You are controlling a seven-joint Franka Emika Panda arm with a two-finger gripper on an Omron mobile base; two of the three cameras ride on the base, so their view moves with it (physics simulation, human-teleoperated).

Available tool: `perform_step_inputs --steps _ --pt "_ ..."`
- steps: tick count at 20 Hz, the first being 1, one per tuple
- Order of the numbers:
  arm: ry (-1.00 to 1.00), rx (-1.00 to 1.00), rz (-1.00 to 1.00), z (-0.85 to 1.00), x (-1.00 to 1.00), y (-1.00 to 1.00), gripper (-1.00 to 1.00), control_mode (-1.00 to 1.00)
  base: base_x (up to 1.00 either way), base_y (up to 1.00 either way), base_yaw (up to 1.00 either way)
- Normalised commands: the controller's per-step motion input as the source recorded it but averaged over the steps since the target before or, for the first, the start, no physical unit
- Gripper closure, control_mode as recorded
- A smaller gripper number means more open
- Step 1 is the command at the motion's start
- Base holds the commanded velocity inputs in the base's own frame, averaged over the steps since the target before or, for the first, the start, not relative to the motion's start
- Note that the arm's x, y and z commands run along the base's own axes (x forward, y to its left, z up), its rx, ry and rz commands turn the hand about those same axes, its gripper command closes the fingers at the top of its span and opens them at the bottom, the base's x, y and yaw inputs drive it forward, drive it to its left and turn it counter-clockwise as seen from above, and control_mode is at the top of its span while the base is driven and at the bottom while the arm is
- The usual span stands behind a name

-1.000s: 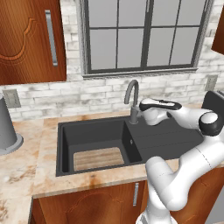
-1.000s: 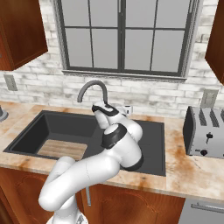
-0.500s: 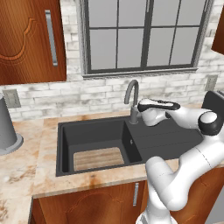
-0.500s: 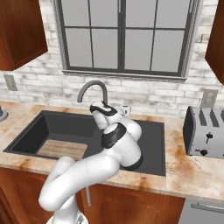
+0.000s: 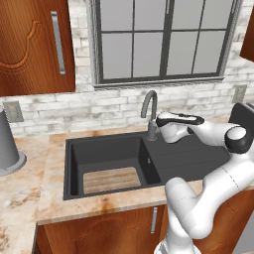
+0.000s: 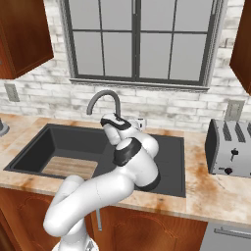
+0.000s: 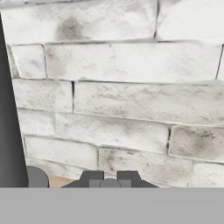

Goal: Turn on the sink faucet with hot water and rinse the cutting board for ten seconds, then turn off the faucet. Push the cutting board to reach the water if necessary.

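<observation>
The gripper points at a white brick wall with its jaws nearly closed on nothing, fingertips almost touching. The dark faucet stands just to the jaws' left, its small lever close beside the fingertips. The cutting board lies well below and to the left of the jaws, on the floor of the black sink.
</observation>
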Motion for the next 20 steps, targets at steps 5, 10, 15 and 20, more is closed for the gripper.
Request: perform_step_inputs --steps 5,10,15,20 --pt "0.0 0.0 0.0 0.0 0.0 0.0 1.0 -1.0 0.0 0.0 0.0" --pt "0.0 0.0 0.0 0.0 0.0 -0.18 1.0 -1.0 0.0 0.0 0.0" --pt "0.0 0.03 0.0 0.0 0.0 -0.39 1.0 -1.0 0.0 0.0 0.0" --pt "0.0 0.05 0.0 0.0 0.0 -0.5 1.0 -1.0 0.0 0.0 0.0"
